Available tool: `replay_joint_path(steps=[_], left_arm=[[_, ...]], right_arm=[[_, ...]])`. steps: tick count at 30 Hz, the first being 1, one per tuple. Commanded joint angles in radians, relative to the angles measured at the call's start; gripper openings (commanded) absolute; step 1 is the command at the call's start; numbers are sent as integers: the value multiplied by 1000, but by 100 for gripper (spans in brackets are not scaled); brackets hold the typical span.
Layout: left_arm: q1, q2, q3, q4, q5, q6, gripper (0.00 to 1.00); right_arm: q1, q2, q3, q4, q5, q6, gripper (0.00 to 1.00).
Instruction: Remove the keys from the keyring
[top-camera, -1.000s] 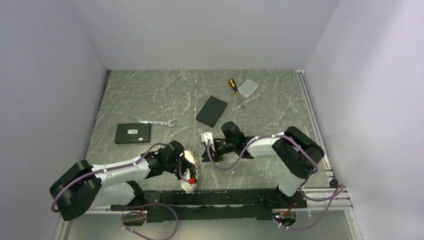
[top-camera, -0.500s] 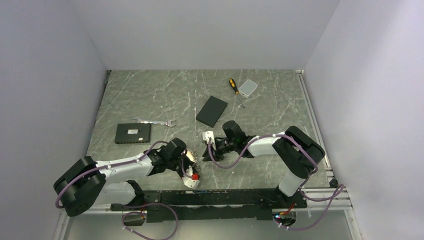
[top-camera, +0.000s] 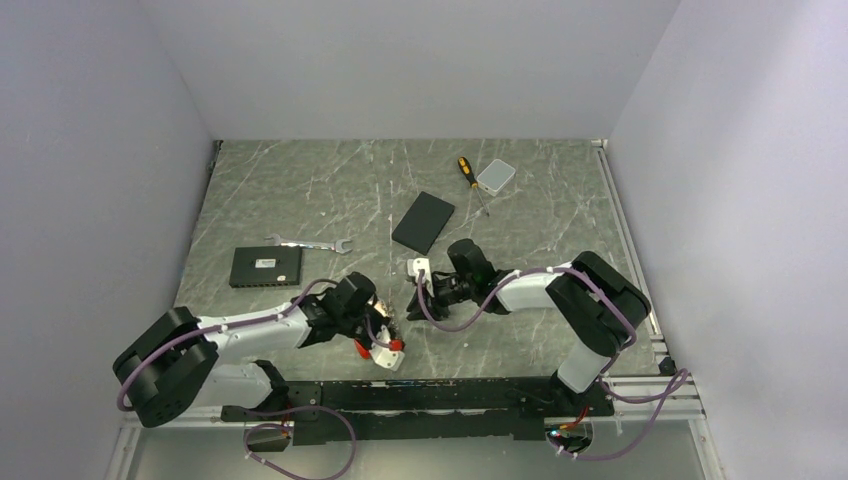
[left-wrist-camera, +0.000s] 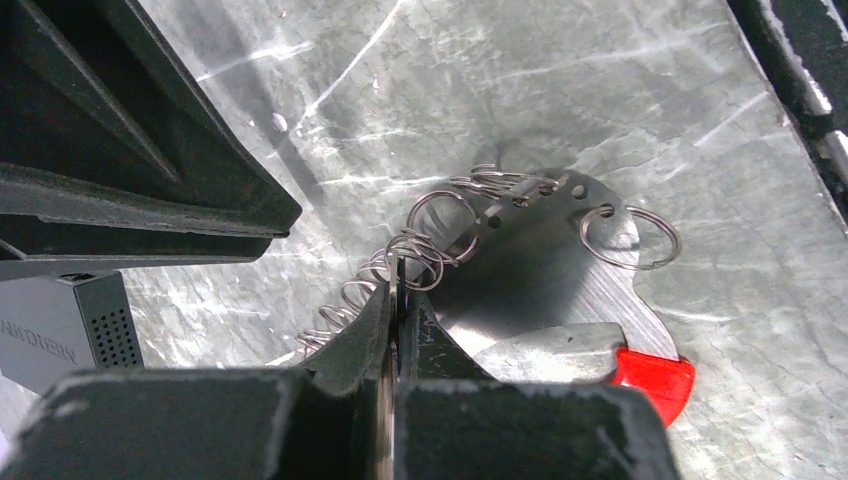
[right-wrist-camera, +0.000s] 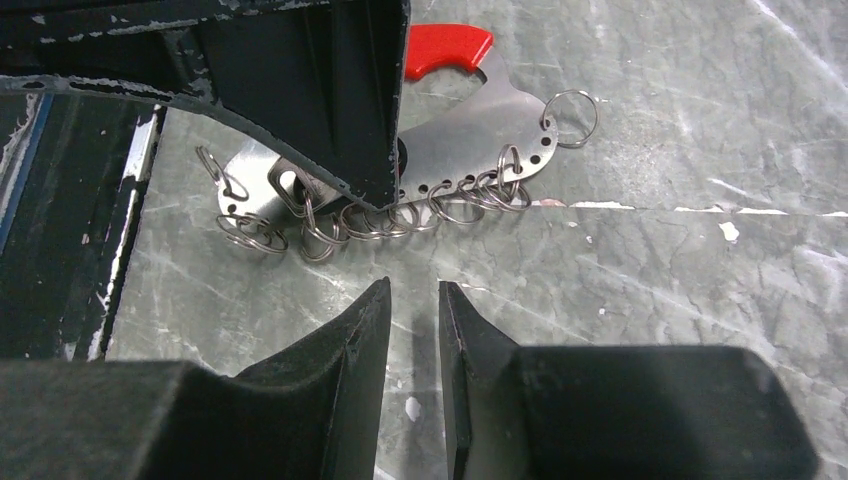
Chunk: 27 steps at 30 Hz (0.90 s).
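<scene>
The keyring (left-wrist-camera: 540, 270) is a flat silvery plate with a red end (left-wrist-camera: 655, 380) and a row of small wire rings along its edge. It lies on the marble by the near edge (top-camera: 388, 342). My left gripper (left-wrist-camera: 398, 290) is shut on a thin metal piece in that ring row. In the right wrist view the keyring (right-wrist-camera: 470, 130) lies just beyond my right gripper (right-wrist-camera: 414, 290), which stands slightly open over bare marble with nothing between its fingers. The left finger (right-wrist-camera: 340, 100) covers part of the plate. The keys are hidden; I make out none among the rings.
A silver wrench (top-camera: 310, 243) and a black box (top-camera: 266, 266) lie at the left. A black flat pad (top-camera: 423, 222) sits mid-table, with a yellow-handled screwdriver (top-camera: 467, 172) and a small white box (top-camera: 496, 175) behind it. A black rail (top-camera: 440, 395) runs along the near edge.
My left gripper has shifted a little away from the near edge. The right gripper has edged slightly away from the near edge.
</scene>
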Motion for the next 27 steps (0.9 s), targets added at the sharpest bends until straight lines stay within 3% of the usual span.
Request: replay_joint_path(steps=[1, 15, 27], left_arm=[[5, 8, 56, 15, -2, -86, 0], [15, 19, 166, -34, -42, -203, 0], [29, 37, 317, -146, -109, -341, 0]], right_arm=[[-21, -31, 20, 23, -45, 41, 28], [-106, -82, 51, -18, -78, 94, 29], [-201, -156, 158, -220, -132, 94, 28]])
